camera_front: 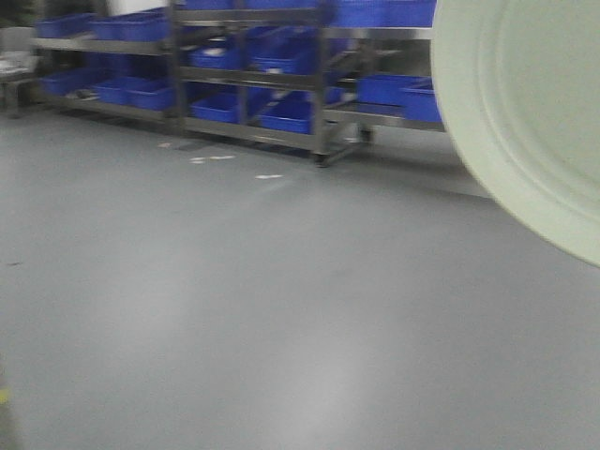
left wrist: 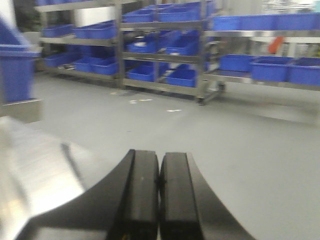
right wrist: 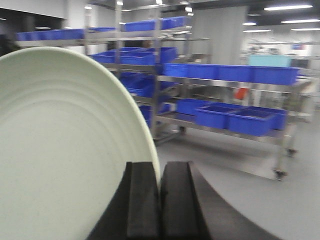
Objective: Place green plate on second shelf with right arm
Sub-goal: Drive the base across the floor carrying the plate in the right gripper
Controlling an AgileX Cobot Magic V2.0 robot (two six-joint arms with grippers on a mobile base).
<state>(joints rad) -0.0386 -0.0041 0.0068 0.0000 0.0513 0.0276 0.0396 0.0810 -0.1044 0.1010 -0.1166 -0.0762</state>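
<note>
Room: large hall with a smooth grey floor [camera_front: 234, 309] that reflects the lighting, ceiling strip lights, and storage racks along the far side.
Right gripper: blocky black right gripper [right wrist: 160, 172] at the bottom of its wrist view. Its two black pads [right wrist: 142, 200] are clamped on the plate's rim, which runs down into the seam between them.
Plate: round, shallow, pale sage-green plate [right wrist: 65, 150] with a matte finish. It is held up in the air by its edge and rests on no shelf.
Plate surface: faint concentric rings and a low raised rim; the colour is even.
Plate in view: it fills the left half of the right wrist view. It also fills the upper right corner of the front view [camera_front: 534, 112], with its face turned to that camera.
Left gripper: black left gripper [left wrist: 159, 162], its pads pressed flat against each other, holding nothing.
Beside it: blurred shiny bare-metal surface [left wrist: 35, 170] at lower left. Past that is a blurred blue plastic container [left wrist: 15, 70] at the left edge.
Floor marks: small white scraps [camera_front: 267, 176] lie near the foot of the racks.
Racks: grey metal multi-tier shelving racks [camera_front: 321, 94], well apart from the plate.
Bins: open blue plastic bins [camera_front: 225, 108] sit in rows on the tiers.
Farthest: pale teal box [right wrist: 270, 60] behind the right-hand rack, and a small orange object [right wrist: 241, 93] too blurred to identify.
</note>
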